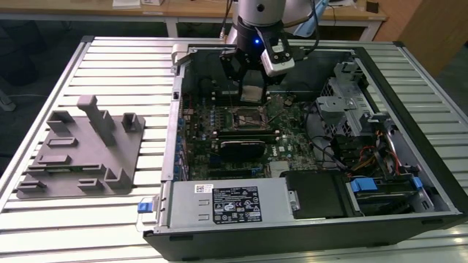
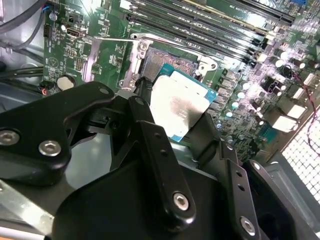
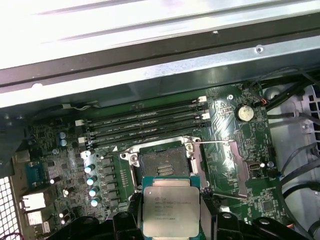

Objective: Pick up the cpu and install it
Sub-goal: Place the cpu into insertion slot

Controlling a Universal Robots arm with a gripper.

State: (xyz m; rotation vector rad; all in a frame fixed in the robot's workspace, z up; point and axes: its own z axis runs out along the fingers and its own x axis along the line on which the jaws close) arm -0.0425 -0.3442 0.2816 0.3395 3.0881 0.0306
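Note:
The cpu [image 1: 251, 93], a flat square chip with a silver top, hangs tilted inside the open computer case, held at two opposite edges by my gripper [image 1: 251, 89], which is shut on it. The black motherboard socket [image 1: 249, 116] lies just below it, bare, with its metal retention frame swung open. In both wrist views the cpu [image 2: 181, 107] [image 3: 171, 210] sits between black fingers [image 2: 150, 130], close above the socket [image 2: 170, 62] [image 3: 162, 162] and slightly off to one side of it.
The grey plastic tray [image 1: 80, 153] with upright posts sits on the slatted table at the exterior view's left. Inside the case are the memory slots [image 3: 145, 122], the open load plate [image 3: 225, 165], a power supply [image 1: 227, 204] and a drive cage [image 1: 351, 109] with cables.

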